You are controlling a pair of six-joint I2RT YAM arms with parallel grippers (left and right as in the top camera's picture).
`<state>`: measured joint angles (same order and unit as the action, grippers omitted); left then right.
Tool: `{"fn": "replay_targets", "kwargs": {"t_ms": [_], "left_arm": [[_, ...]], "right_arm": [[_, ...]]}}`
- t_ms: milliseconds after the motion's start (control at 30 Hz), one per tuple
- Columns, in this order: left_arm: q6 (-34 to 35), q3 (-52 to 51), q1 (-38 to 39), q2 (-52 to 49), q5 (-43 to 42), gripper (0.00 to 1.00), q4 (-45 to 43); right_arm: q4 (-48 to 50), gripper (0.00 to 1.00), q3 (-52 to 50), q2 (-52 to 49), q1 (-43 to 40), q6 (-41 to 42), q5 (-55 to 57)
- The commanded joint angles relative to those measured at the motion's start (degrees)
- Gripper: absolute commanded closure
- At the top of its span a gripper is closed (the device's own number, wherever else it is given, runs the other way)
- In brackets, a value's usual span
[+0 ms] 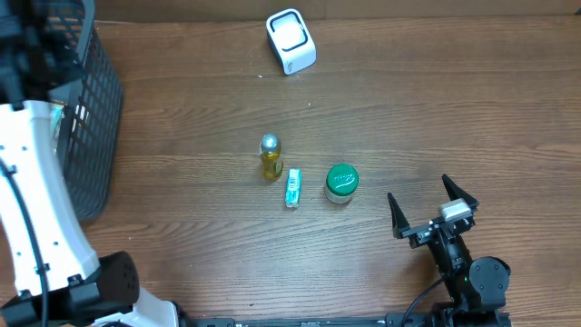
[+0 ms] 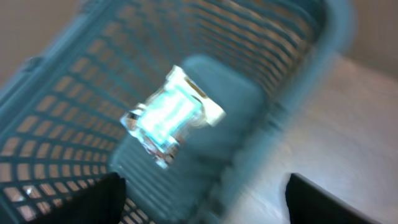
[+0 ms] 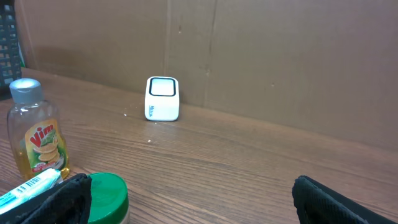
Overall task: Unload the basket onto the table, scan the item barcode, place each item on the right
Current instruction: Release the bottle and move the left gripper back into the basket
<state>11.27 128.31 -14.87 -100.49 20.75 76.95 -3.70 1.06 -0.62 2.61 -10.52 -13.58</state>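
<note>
Over the basket (image 2: pixel 62 124) at the left edge of the table (image 1: pixel 200 236), left gripper (image 2: pixel 205 205): jaws stand wide apart with nothing between them.
Packet (image 2: pixel 169 118): clear-wrapped with teal inside, on the basket floor below the left gripper and apart from it. The view is blurred, so it may be just landing rather than at rest.
Right gripper (image 1: pixel 418 187): spread fully and empty, near the table's front right corner, well apart from every item.
Scanner (image 1: pixel 290 41): white box with a dark-rimmed window, by the far edge, nothing in front of it.
Items waiting: Vim bottle (image 1: pixel 270 157), teal carton (image 1: pixel 292 188) and green-lidded jar (image 1: pixel 341 182), in a row at mid-table between scanner and front edge.
Step in hand: by my reading, dropping one item off in the basket; the three at mid-table look unscanned.
Next move calls for: the left arm lifting clear of the basket wall, then one gripper closing on a mid-table item and turning its barcode toward the scanner window.
Readable writing: "Vim" on the bottle's yellow label and barcode stripes on the carton's end. The print on the green lid and the scanner's blue mark are too small to read.
</note>
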Motion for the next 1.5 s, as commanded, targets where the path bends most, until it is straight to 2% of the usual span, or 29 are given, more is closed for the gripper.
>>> {"fn": "replay_targets", "kwargs": {"t_ms": [0, 233, 367, 433, 800, 1000, 1300, 1467], "left_arm": [[-1.05, 1.18, -5.66, 0.28, 0.9, 0.0, -1.79], [-2.75, 1.18, -15.5, -2.45, 0.11, 0.0, -2.25], [-10.01, 1.18, -19.21, -6.8, -7.37, 0.0, -2.19], [-12.5, 1.18, -20.22, -9.27, -8.17, 0.0, -2.23], [-24.11, 1.18, -21.29, -24.48, -11.91, 0.01, -5.05], [-28.28, 1.18, -21.24, -31.28, -12.52, 0.0, -7.3], [-36.3, 1.18, -21.24, -37.44, -17.77, 0.01, -10.14], [-36.87, 1.18, -21.33, -38.21, -17.88, 0.0, -11.47]], "right_arm": [[0.26, 0.0, -0.61, 0.46, -0.22, 0.37, -0.17], [0.26, 0.0, -0.61, 0.46, -0.22, 0.37, -0.17], [0.26, 0.0, -0.61, 0.46, -0.22, 0.37, -0.17], [0.26, 0.0, -0.61, 0.46, -0.22, 0.37, -0.17], [0.26, 0.0, -0.61, 0.46, -0.22, 0.37, -0.17], [0.26, 0.0, -0.61, 0.46, -0.22, 0.37, -0.17], [0.26, 0.0, -0.61, 0.46, -0.22, 0.37, -0.17], [0.26, 0.0, -0.61, 0.46, -0.22, 0.37, -0.17]]}}
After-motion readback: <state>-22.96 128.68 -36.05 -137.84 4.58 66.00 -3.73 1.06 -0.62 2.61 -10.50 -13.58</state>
